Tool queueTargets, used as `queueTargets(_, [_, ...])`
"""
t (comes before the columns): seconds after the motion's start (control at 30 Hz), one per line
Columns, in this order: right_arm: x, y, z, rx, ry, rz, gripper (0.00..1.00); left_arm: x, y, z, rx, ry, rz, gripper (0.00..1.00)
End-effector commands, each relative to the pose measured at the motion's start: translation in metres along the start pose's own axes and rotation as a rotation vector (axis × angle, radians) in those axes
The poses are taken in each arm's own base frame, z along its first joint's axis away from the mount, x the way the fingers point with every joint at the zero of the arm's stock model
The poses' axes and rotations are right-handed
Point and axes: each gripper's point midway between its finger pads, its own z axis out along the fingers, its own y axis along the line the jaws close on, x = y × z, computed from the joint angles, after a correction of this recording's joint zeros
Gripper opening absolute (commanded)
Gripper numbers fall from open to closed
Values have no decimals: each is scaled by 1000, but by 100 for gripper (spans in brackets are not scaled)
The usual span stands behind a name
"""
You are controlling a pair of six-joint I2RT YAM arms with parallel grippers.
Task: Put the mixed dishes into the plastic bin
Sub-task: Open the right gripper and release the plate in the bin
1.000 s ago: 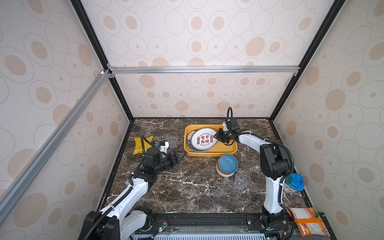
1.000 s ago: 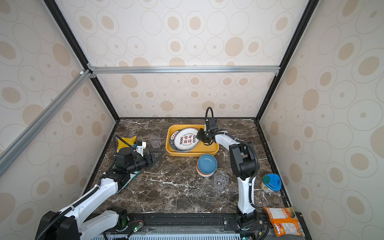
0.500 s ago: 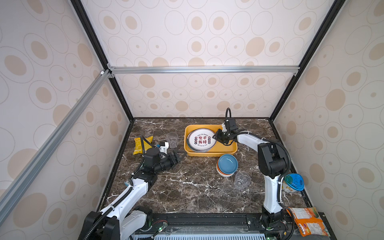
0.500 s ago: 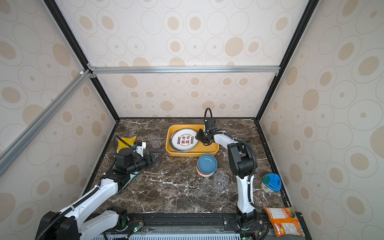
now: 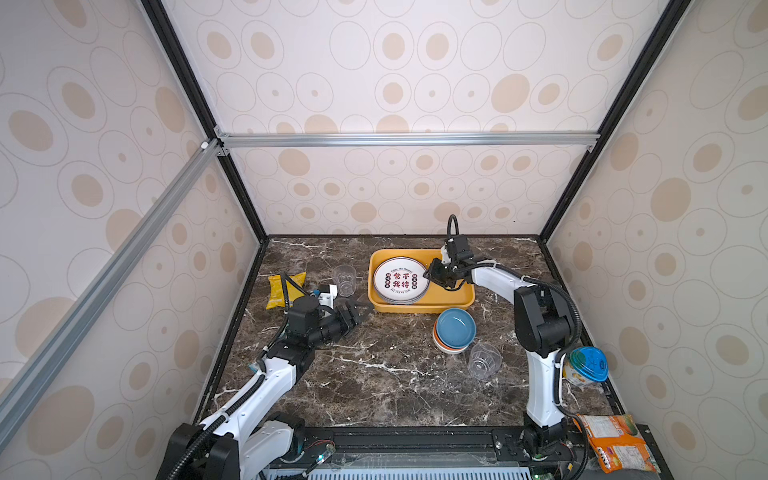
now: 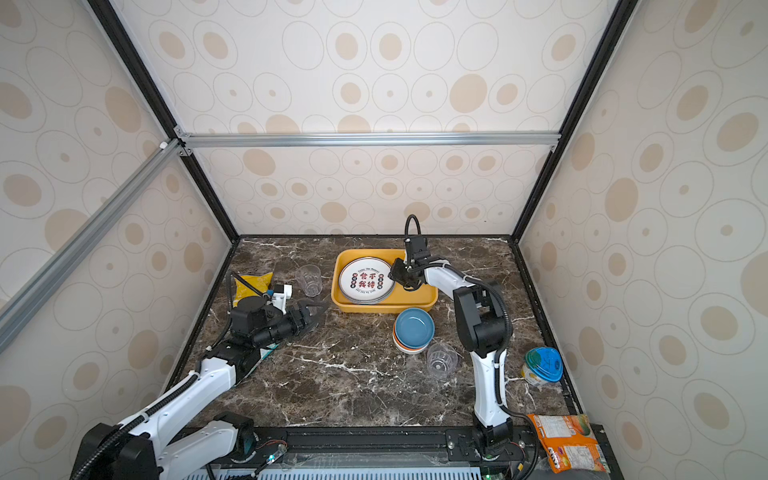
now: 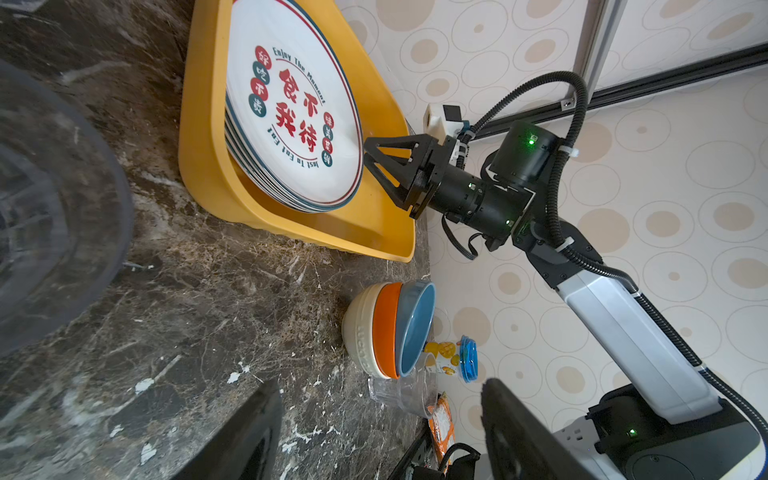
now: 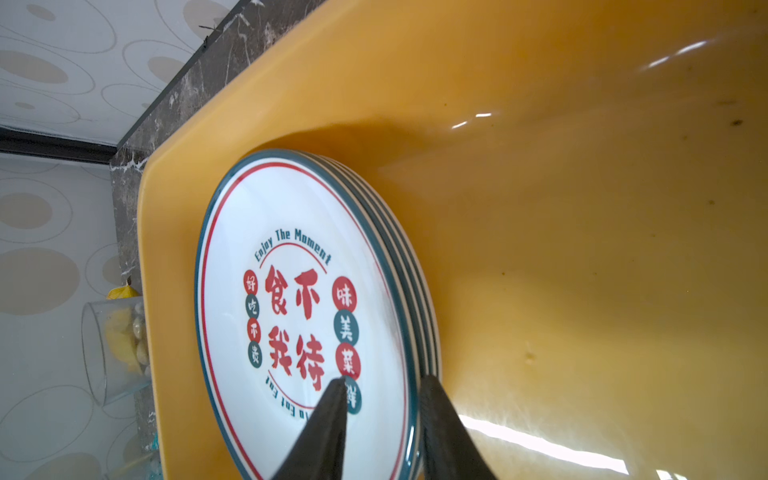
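The right gripper (image 8: 384, 380) has its two black fingers (image 8: 328, 424) parted a little and set astride the edge of the topmost of the round white printed plates (image 8: 299, 266). One finger lies over the printed face, and its mate lies just outside the green rim. Whether they press on the plate or merely flank it cannot be told.

The plates lie flat as a stack inside the shallow yellow-orange plastic bin (image 8: 540, 208). In both top views the stack fills the bin's left half, and the right gripper (image 5: 430, 275) reaches in over the right half. The bin (image 5: 419, 309) sits at mid-frame, toward the back of the dark marble table (image 5: 374, 374).

The left gripper (image 5: 361, 311) hovers left of centre, just off the bin's near left corner. Its jaws are spread wide with nothing between them. The left wrist view shows its fingers (image 7: 249, 436) far apart above the marble.

The remaining dishes are outside the bin:
- A nest of small bowls (image 5: 456, 328), blue inside orange inside cream-white, stands just in front of the bin's near right corner.
- A clear ribbed plastic cup (image 5: 483, 361) stands upright just beside the bowls, lower right of them.
- A second clear cup (image 5: 344, 280) stands upright just left of the bin.

Further left, by the wall, lies a crumpled yellow snack bag (image 5: 284, 289). At the lower right, a tub with a blue lid (image 5: 588, 365) stands by the right arm, and an orange printed packet (image 5: 613, 442) lies in the frame's bottom right corner.
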Motion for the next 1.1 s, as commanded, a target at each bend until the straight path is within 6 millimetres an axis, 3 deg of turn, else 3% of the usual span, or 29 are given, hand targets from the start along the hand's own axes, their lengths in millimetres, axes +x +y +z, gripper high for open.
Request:
queueTargets(0.0, [-2,7,-10,8,-11,-22,34,-7,-9,-4,6,-27,40,76])
queueTargets(0.63, [1,15,-50,18,-36,-58,41,-13,-13,-8,-48,-28,119,78])
queueTargets(1.07, [24,20,-111,23,-23,-151,44,-10,-23,3,-73,13,179,78])
